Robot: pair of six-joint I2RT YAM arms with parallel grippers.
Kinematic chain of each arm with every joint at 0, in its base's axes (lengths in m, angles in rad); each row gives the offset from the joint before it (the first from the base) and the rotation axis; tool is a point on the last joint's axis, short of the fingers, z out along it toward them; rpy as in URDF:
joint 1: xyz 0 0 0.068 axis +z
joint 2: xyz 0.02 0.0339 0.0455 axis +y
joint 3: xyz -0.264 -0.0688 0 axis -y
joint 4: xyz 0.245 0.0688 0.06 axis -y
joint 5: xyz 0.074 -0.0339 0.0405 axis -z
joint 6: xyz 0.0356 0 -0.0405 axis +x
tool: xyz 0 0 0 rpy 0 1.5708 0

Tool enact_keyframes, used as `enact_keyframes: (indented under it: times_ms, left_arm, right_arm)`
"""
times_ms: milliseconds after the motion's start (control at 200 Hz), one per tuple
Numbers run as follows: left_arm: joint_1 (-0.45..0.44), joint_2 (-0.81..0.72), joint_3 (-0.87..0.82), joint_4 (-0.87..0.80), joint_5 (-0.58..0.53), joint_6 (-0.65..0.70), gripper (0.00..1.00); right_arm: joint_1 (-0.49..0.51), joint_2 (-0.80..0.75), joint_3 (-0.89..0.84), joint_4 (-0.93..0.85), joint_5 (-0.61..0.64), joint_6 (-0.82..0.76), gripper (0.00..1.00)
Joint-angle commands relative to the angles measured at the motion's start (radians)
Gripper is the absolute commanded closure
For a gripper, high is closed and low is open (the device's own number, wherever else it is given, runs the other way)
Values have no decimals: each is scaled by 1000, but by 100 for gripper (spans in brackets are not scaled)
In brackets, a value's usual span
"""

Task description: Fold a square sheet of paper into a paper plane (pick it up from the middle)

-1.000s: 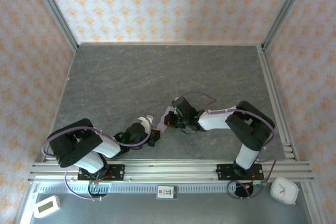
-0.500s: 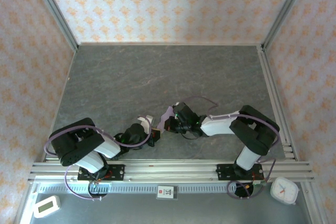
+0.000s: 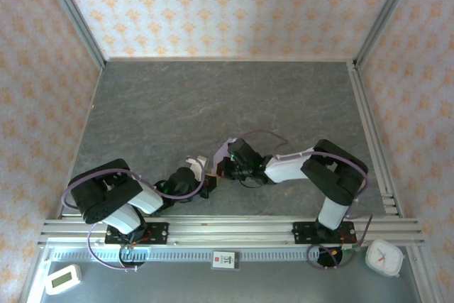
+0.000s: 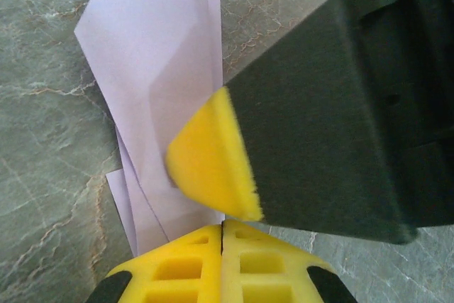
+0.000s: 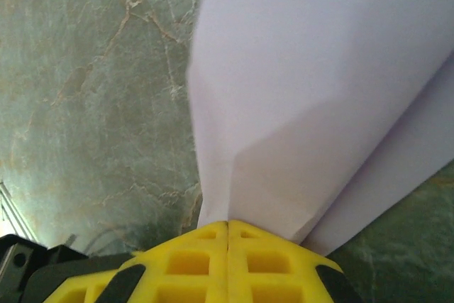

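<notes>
Desk (image 3: pixel 213 97): grey, stone-patterned, patterned walls on three sides. Landmark is the aluminium rail (image 3: pixel 234 226) along the near edge, where both arms are bolted.

Paper (image 3: pixel 226 152): pale lilac, already folded into layers with slanted creases (not a flat square). It sits just beyond the rail, about halfway along it, between the two wrists.

Right gripper (image 3: pixel 221 167): reaches in from the right end of the rail towards its middle. In the right wrist view, the right gripper (image 5: pixel 228 226) has its yellow pads pressed together, and the paper (image 5: pixel 319 83) narrows down towards their tips. It is pressed on top of the folded paper, and the layers fan out beyond it over the desk (image 5: pixel 92 83).

Left gripper (image 3: pixel 206 184): comes in from the left end of the rail and stops just short of the right gripper, a little nearer the rail. In the left wrist view, the left gripper (image 4: pixel 222 230) has its jaws closed flat against each other. The lower edge of the paper (image 4: pixel 152 54) reaches its tips, but the angle is too tight to tell whether any is pinched. One dark finger of the right gripper, with a yellow pad (image 4: pixel 211 155), lies across the paper right in front of it.
</notes>
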Motion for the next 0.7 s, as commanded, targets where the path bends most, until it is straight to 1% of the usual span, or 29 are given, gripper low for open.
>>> enact_keyframes:
  times_ms: [0, 145, 420, 586, 696]
  left_arm:
    - [-2, 66, 12, -198, 26, -9, 100]
    - [-2, 92, 27, -235, 25, -11, 100]
    - [-2, 127, 24, -212, 39, -19, 100]
    - [-2, 141, 25, -204, 45, -20, 100]
    - [-2, 146, 26, -202, 51, -20, 100]
  right_arm:
    - [4, 24, 51, -84, 63, -21, 100]
    - [-16, 25, 71, -150, 86, -45, 100]
    - [-89, 41, 105, -161, 43, -110, 100]
    - [-124, 71, 146, -196, 38, -153, 100]
    - [-155, 98, 145, -198, 42, -170, 100]
